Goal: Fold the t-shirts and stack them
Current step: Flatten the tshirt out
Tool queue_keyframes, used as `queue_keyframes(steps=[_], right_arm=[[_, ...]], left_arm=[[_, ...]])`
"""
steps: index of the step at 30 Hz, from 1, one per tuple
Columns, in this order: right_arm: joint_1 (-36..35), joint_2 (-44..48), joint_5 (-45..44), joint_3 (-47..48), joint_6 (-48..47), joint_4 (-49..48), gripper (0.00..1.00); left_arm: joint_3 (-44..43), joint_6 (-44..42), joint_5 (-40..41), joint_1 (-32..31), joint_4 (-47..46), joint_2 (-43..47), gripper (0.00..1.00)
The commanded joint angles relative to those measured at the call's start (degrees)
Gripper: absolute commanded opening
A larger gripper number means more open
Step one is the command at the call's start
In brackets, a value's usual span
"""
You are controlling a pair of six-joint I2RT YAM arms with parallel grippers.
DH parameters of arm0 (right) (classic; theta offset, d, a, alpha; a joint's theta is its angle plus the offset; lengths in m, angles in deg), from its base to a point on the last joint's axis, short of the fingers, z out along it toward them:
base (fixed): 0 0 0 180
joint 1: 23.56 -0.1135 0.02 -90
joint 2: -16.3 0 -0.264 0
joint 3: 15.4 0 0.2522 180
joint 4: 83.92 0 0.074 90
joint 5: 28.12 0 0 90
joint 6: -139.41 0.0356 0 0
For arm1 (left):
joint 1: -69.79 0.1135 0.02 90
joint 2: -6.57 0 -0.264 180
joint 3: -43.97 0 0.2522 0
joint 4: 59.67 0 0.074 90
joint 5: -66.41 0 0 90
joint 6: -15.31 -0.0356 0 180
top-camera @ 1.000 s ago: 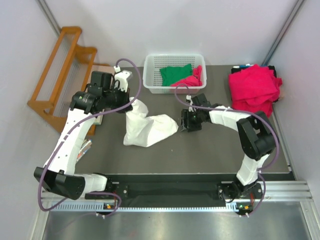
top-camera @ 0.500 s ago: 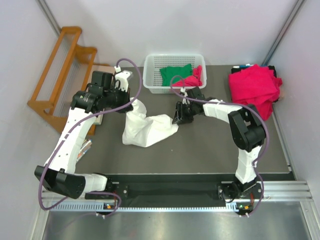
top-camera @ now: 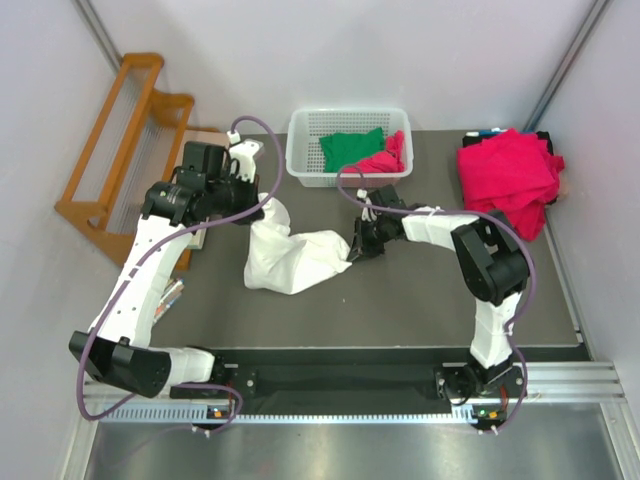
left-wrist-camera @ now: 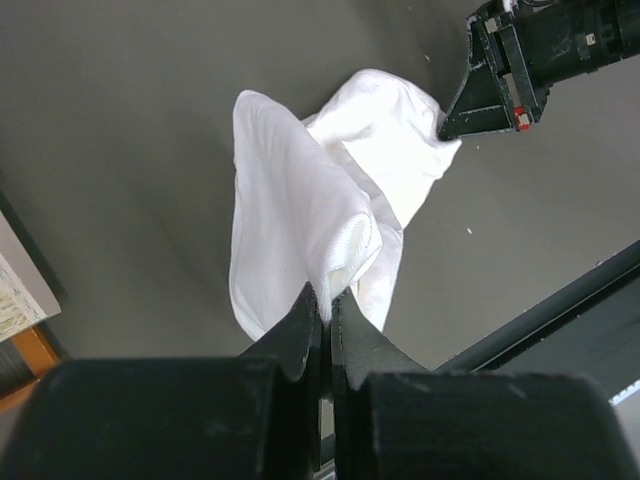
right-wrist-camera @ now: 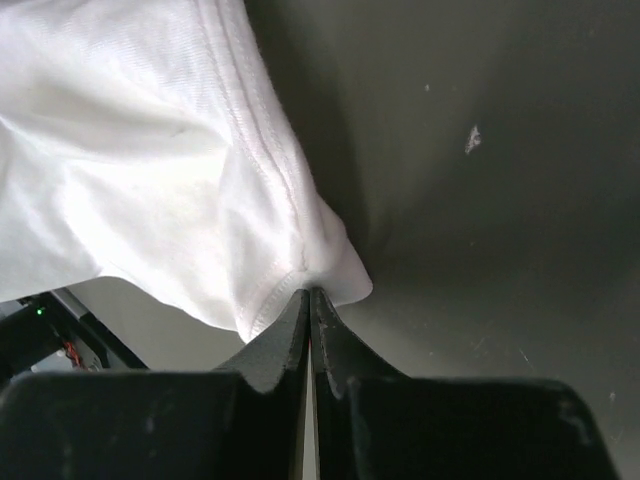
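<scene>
**A:** What surrounds it?
**B:** A dark grey bench [top-camera: 420, 300] between pale walls [top-camera: 350, 50]. Wooden rack [top-camera: 120, 150] at ten o'clock, white basket [top-camera: 300, 150] at twelve, stacked pink t-shirts [top-camera: 505, 178] at two.
**A:** Any change?
**B:** The left gripper [left-wrist-camera: 326, 300] stays pinched on the white t-shirt [top-camera: 300, 260]. The right gripper [right-wrist-camera: 308, 297] has swung in from three o'clock and clamped its hem.
**A:** The shirt?
**B:** Bunched and creased at bench centre, left end lifted.

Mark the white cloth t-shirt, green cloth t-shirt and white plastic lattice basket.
White cloth t-shirt [top-camera: 296, 262]: top external view, middle of the bunched cloth.
Green cloth t-shirt [top-camera: 350, 148]: top external view, centre of visible cloth.
White plastic lattice basket [top-camera: 318, 178]: top external view, near wall.
</scene>
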Motion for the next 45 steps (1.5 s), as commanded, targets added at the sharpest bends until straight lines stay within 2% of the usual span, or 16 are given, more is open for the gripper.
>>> queue_keyframes(steps=[1, 4, 9, 12, 16, 17, 19, 21, 22, 24, 25, 26, 28, 30, 37, 45], right_arm=[[-0.15, 3.95, 0.44, 0.61, 0.4, -0.79, 0.0], [0.55, 4.39, 0.0, 3.33, -0.21, 1.14, 0.0], [4.24, 4.74, -3.07, 14.04, -4.42, 7.38, 0.0], [9.86, 4.56, -4.13, 21.69, -4.96, 10.55, 0.0], [17.85, 3.17, -1.59, 29.43, -3.91, 12.13, 0.0], [18.65, 2.81, -1.24, 31.79, -3.29, 12.48, 0.0], [18.66, 2.63, -0.18, 32.78, -3.55, 13.8, 0.0], [16.56, 3.24, -0.09, 30.68, -5.65, 14.59, 0.03], [13.33, 4.2, -0.87, 29.1, -6.62, 15.21, 0.22], [9.45, 5.44, -1.93, 21.99, -8.91, 14.08, 0.39], [5.86, 6.05, -2.98, 19.62, -9.09, 12.59, 0.57], [4.52, 6.15, -3.16, 15.42, -8.92, 12.05, 0.69], [0.93, 6.58, -3.08, 11.7, -7.78, 10.3, 0.85], [-0.93, 7.11, -2.64, 6.6, -5.41, 6.17, 0.91], [-5.25, 6.33, -2.64, 4.13, -3.29, 4.66, 0.75], [-5.16, 1.85, -1.15, 7.81, -2.85, 3.26, 0.72]], left_arm=[[-0.09, 0.9, 1.72, 0.5, -4.72, 0.3, 0.0], [0.0, 1.51, 3.3, 1.11, -5.6, -0.4, 0.0], [-1.93, 3.7, 7.24, 4.1, -8.67, -3.21, 0.0], [-9.38, 4.94, 7.18, 7.26, -8.59, -9.0, 0.0], [-23.79, 5.29, 6.22, 7.97, -6.4, -21.11, 0.0], [-30.43, 6.08, 5.77, 7.97, -5.61, -23.24, 0.0], [-36.88, 6.87, 2.28, 7.97, -1.24, -28.67, 0.0], [-39.21, 7.66, -1.33, 7.97, 0.72, -29.76, 0.0], [-37.29, 7.75, -2.57, 7.97, -0.32, -28.11, 0.0], [-27.76, 7.67, -3.55, 7.88, -3.83, -24.59, 0.0], [-24.82, 7.32, -3.2, 7.8, -5.41, -21.1, 0.0], [-22.0, 6.62, -2.41, 7.88, -7.69, -19.67, 0.0], [-17.77, 5.83, -1.97, 7.88, -7.8, -17.21, 0.0], [-15.66, 4.95, -1.97, 7.88, -7.36, -16.32, 0.0], [-12.14, 5.03, -3.11, 7.88, -8.15, -13.5, 0.0], [-10.46, 5.03, -3.37, 7.88, -8.77, -12.62, 0.0]])
